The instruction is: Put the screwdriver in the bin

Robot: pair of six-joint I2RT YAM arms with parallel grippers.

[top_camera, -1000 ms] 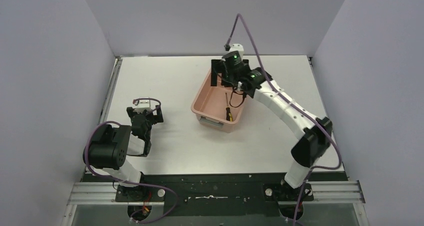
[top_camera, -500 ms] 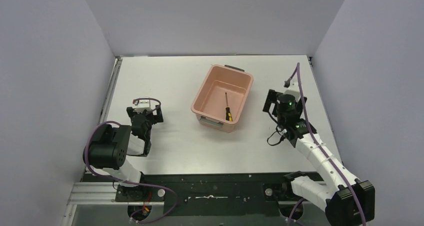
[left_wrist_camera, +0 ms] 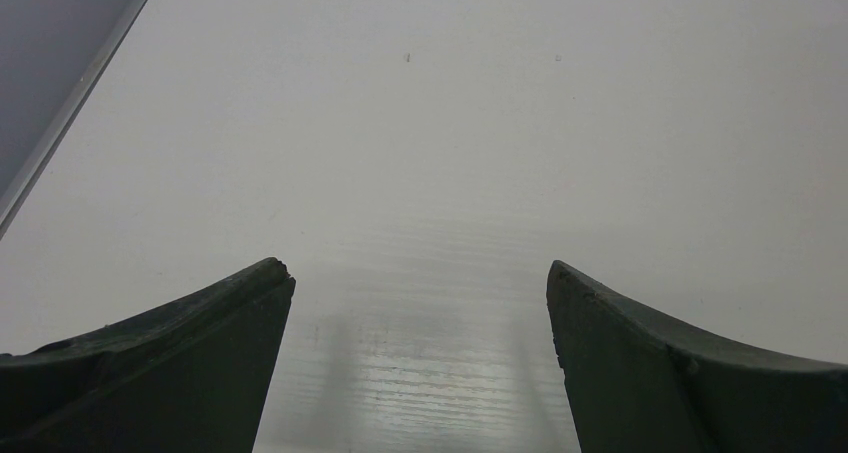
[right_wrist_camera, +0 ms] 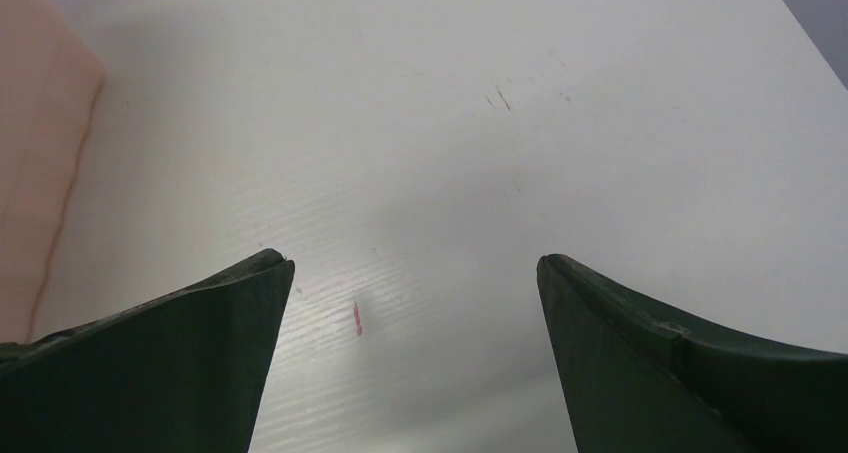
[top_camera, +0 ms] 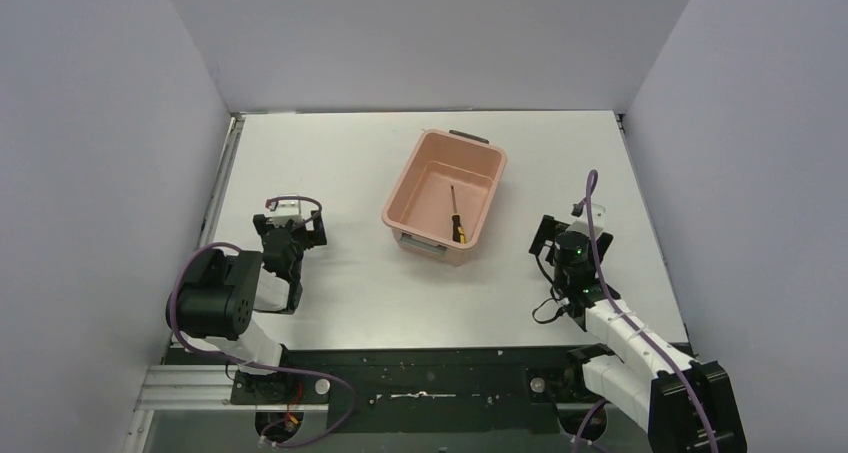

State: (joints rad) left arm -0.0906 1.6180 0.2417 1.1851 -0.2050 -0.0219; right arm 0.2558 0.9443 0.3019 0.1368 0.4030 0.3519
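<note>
The screwdriver [top_camera: 455,216] lies inside the bin [top_camera: 437,247], so we judge only parking is left. We hold the right pincer [right_wrist_camera: 415,263], spread and empty, clear of the bin. The left pincer [left_wrist_camera: 420,268] is spread over the worktop [top_camera: 330,163].

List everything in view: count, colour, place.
bin: 1, salmon pink with dark grey end handles, centre of the table, right of middle
screwdriver: 1, dark shaft with yellow-and-black handle, lying on the bin floor, handle toward the near end
table: 1, white, beneath everything
red mark: 1, small, on the table between the right gripper's fingers
walls: 3, pale grey, left, back and right
left gripper: 1, dark, open, empty, over bare table at near left
right gripper: 1, dark, open, empty, over the table right of the bin
</note>
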